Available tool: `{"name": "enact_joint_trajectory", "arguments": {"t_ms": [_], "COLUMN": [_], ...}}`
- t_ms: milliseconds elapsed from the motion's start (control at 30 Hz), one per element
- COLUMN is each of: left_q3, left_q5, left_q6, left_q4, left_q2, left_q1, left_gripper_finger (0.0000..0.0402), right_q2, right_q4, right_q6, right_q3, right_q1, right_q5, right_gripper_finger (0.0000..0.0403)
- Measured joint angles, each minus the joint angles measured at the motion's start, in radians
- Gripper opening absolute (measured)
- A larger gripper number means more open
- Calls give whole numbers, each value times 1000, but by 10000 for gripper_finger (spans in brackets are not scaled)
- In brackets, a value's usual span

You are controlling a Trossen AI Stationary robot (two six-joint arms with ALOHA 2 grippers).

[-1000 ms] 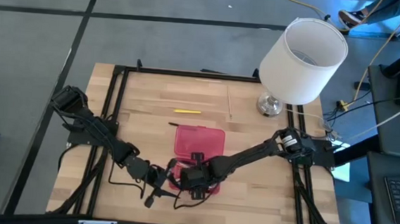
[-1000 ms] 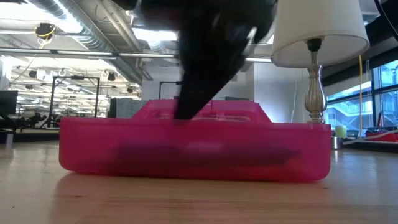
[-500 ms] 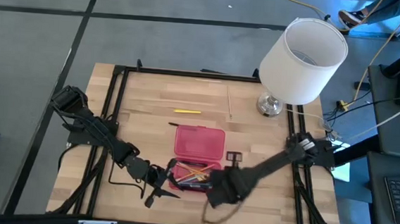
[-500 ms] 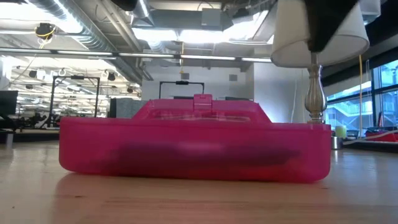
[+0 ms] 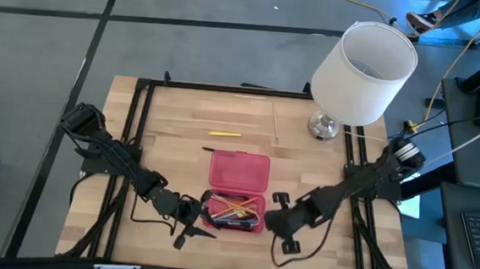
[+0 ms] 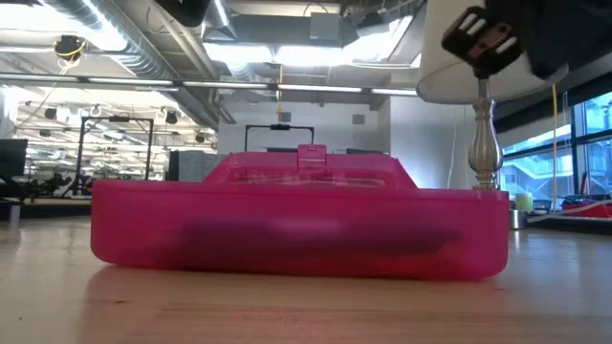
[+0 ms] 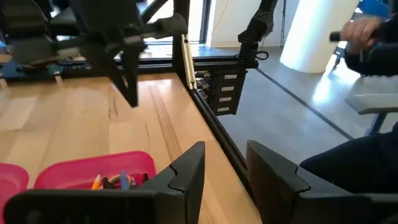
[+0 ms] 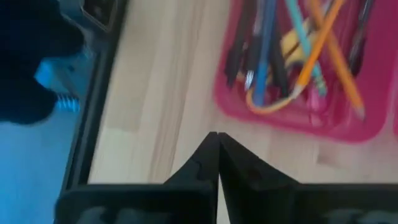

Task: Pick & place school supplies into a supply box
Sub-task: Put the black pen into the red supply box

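Open pencil case lies near the table's front edge.
Pens and pencils fill its near tray; right gripper closed and empty beside it, left gripper half open, empty; a yellow pencil lies farther back.

View: blurred, looking down past the arm's own fingers
Right pincer: two dark fingers pressed together, nothing between them, tips meeting over bare wood
Supply box: red-pink tray, its rounded corner near the fingertips but apart from them
School supplies: pens and pencils lying lengthwise inside the box, crossing each other; orange, blue, teal, black and yellow ones show
Worktop: light wood planks
Frame rail: dark bar along the worktop's edge
Beyond the rail: a dark shape, too blurred to tell
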Motion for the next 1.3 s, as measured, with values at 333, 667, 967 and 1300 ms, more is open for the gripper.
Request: {"name": "enact_joint_trajectory", "arguments": {"t_ms": [333,667,967,1300], "left_q3": [0,1,1,1], "left_q5": [0,-1,-10,-154], "left_q6": [-5,133,165,155], "left_q4": [1,-11,-8,-7], "left_q2": [0,0,0,0], "left_q1": [0,14,29,28], "left_gripper_finger": [108,108,121,221], "right_q2": [-239,-298,-298,-301], "right_q4": [701,789,812,823], "right_q6": [-233,-206,-226,-313], "right_q3": [-500,-628,-647,-647], "right_q1": [-42,-82,-82,-155], "right_q5": [39,40,34,-235], "right_gripper_finger": [12,12,12,12]}}
